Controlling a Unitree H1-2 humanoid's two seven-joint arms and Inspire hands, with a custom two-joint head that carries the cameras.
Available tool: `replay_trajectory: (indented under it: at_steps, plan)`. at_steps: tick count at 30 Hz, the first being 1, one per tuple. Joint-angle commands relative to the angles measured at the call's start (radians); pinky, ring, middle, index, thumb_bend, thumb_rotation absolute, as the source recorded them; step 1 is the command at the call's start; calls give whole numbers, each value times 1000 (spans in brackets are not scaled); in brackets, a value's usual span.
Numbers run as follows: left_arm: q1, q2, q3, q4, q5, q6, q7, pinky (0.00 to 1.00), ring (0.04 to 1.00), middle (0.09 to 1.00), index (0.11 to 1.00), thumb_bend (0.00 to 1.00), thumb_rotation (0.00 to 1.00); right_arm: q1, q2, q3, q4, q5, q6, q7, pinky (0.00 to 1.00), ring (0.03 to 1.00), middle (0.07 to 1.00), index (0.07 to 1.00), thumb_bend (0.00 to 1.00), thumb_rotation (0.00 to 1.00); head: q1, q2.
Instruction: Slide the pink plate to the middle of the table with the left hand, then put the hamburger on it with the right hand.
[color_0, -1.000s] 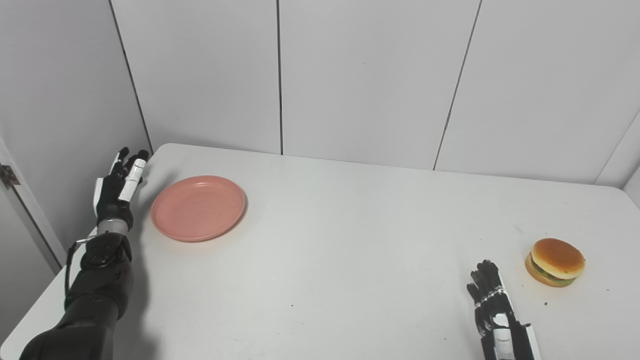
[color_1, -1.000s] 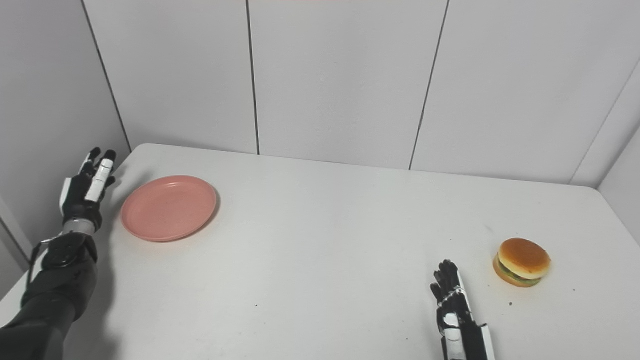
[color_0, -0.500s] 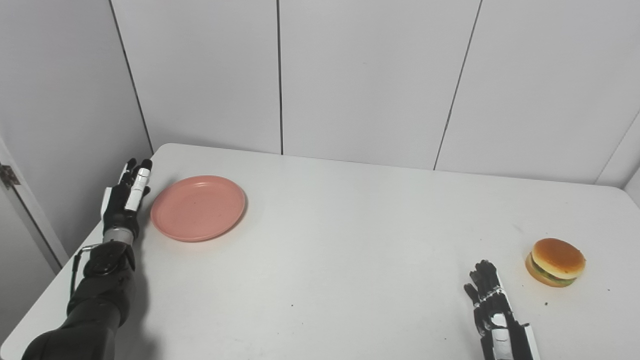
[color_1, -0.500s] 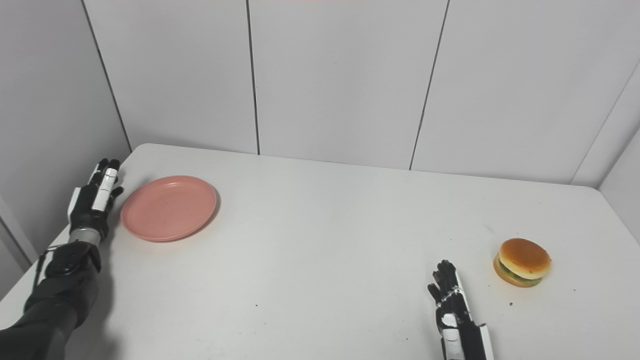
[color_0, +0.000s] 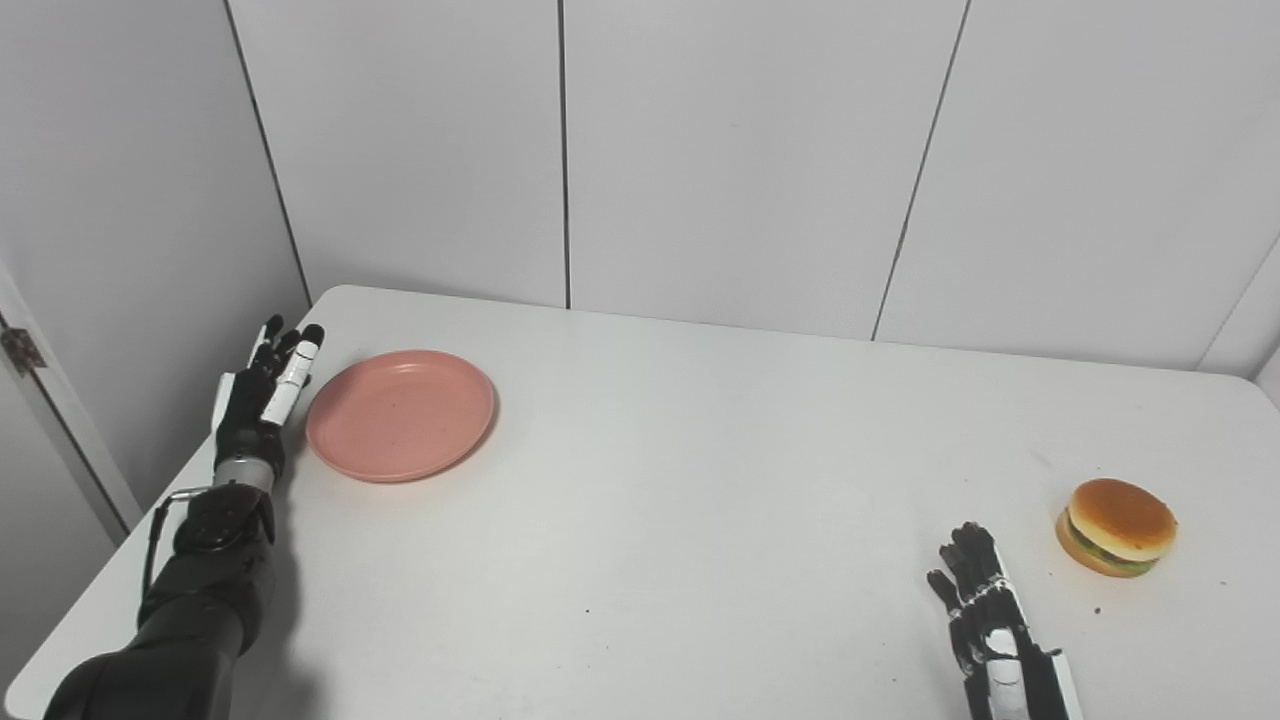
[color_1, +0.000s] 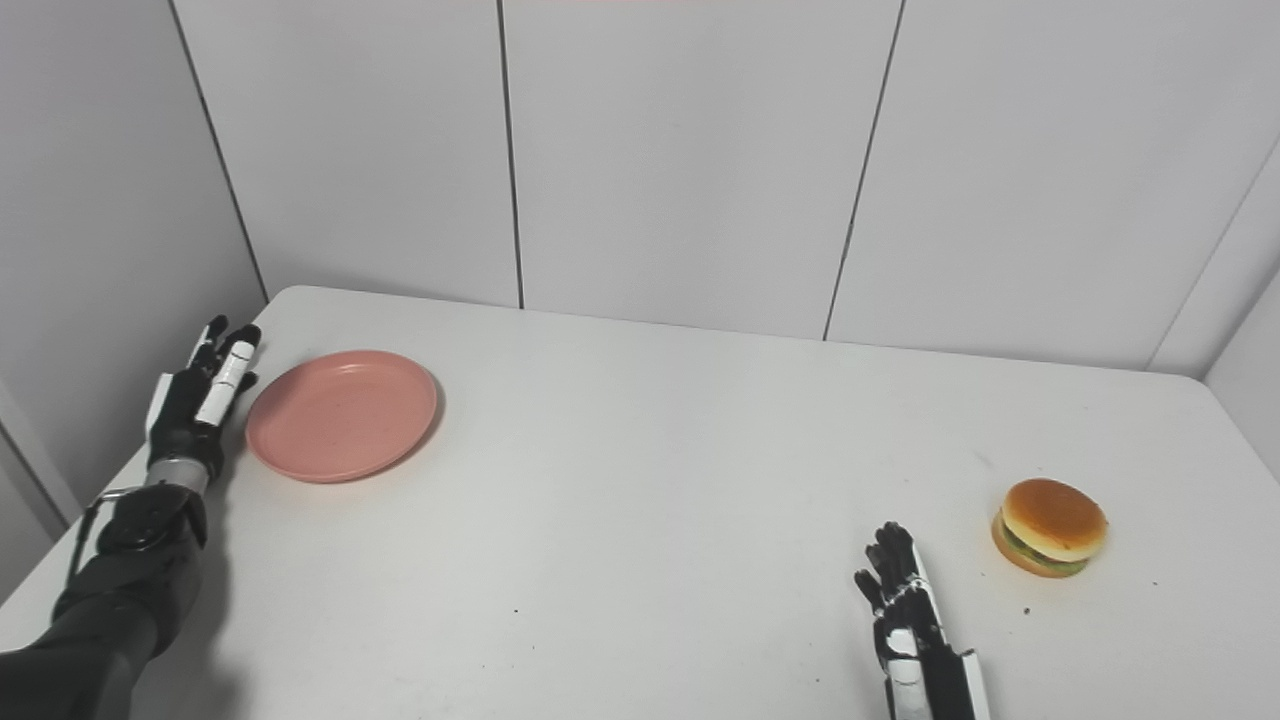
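At the far left, the left hand stands edge-on beside the pink plate, fingers straight and held close together, holding nothing — just beside the plate's left rim, though whether it touches cannot be told. The plate lies flat near the table's left back corner, well short of the middle. It looks like a light, stiff, shallow plastic dish that should glide easily on the smooth white top; a push low on the left rim seems the best contact. Toward the right, the right hand rests empty, fingers loosely spread, near the hamburger — apart from it. The burger looks light and squashy; a gentle grasp around the bun's sides should suit it.
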Motion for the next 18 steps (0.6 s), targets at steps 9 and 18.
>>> replay_trajectory:
  at_steps: [9,18]
  plan:
    - [10,-50,5,-94,-32,13,-71,872,972,965,979,818,705,15,-18,6,28,-6,89,-6,946,962,957,944,772,909,-12,8]
    - [41,-77,-8,-196,-18,55,-74,854,956,952,981,834,724,14,-13,10,29,-2,86,-4,937,948,944,936,791,887,-20,10]
